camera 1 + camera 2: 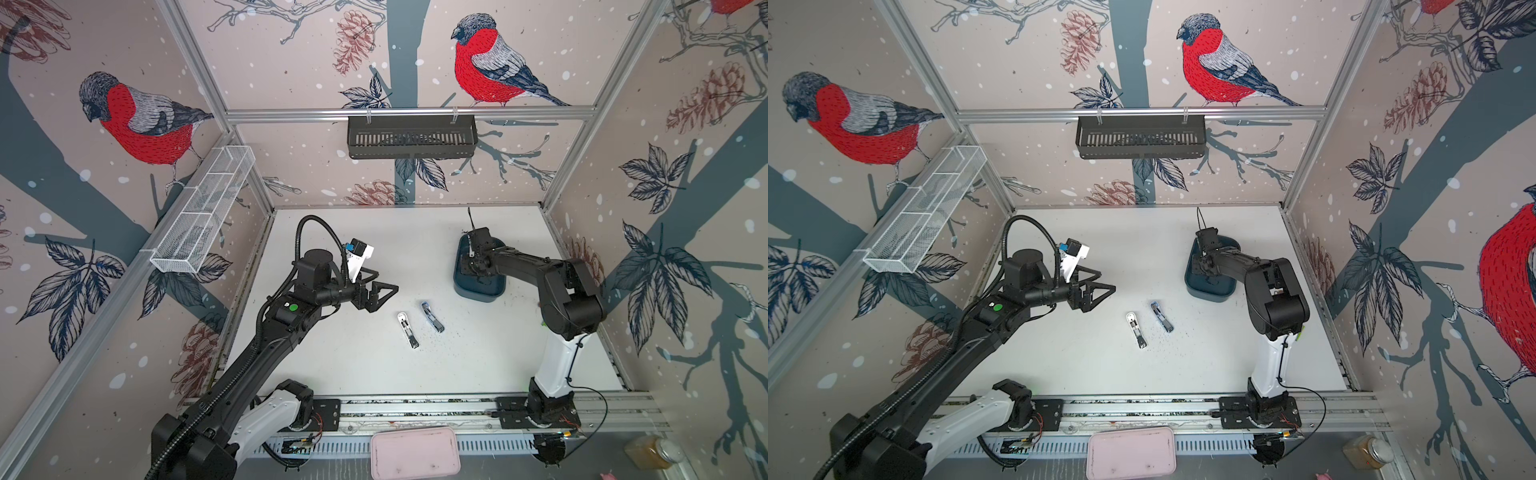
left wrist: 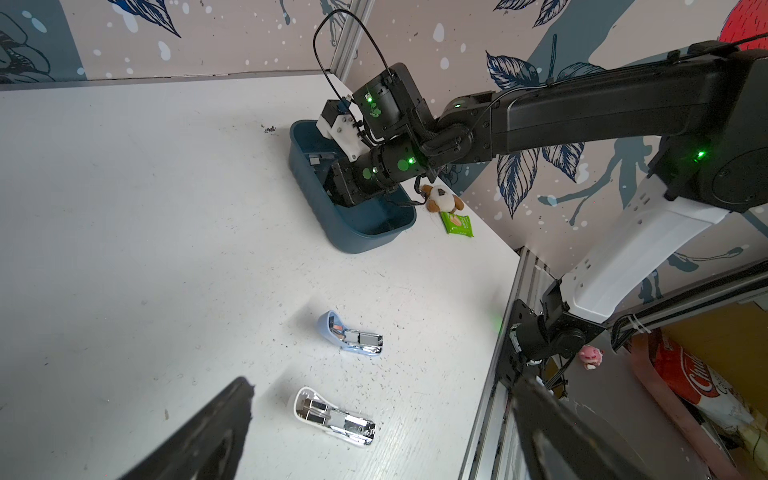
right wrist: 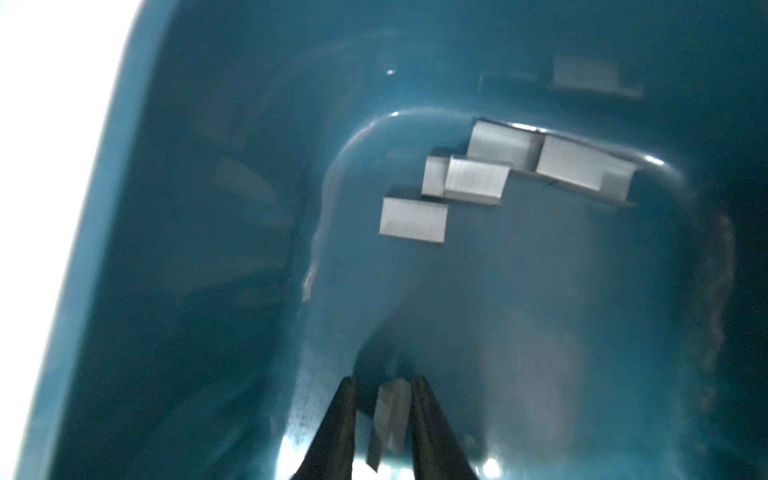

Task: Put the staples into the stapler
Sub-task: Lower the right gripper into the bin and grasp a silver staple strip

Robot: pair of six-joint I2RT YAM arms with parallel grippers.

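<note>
The right claw point(image 3: 384, 380) reaches down inside a teal bin point(image 3: 187, 249) at the far right of the white table point(image 1: 353, 365). Its 2 jaws are drawn narrow around 1 tilted staple strip point(image 3: 390, 419). The strip lies against 1 finger, with a dark gap showing at the other. Whether it is actually pinched cannot be told. Beyond the fingertips, about 5 more staples point(image 3: 478, 178) lie in a loose cluster on the bin floor, some overlapping, along the curved foot of the far wall. In both top views the right arm's wrist covers much of the bin point(image 1: 478, 293), hiding the strips there, and the bin's walls rise around the claw.

The left claw point(image 1: 380, 286) hangs above the table, spread wide and holding nothing, well apart from the bin. Between the 2 arms, a white stapler point(image 1: 407, 330) and a blue stapler point(image 1: 432, 316) lie near each other on the table with their metal channels exposed. Dark specks are scattered around them. In the left wrist view, a small plush toy point(image 2: 442, 199) and a green packet point(image 2: 457, 224) sit just beyond the bin, by the wall.
</note>
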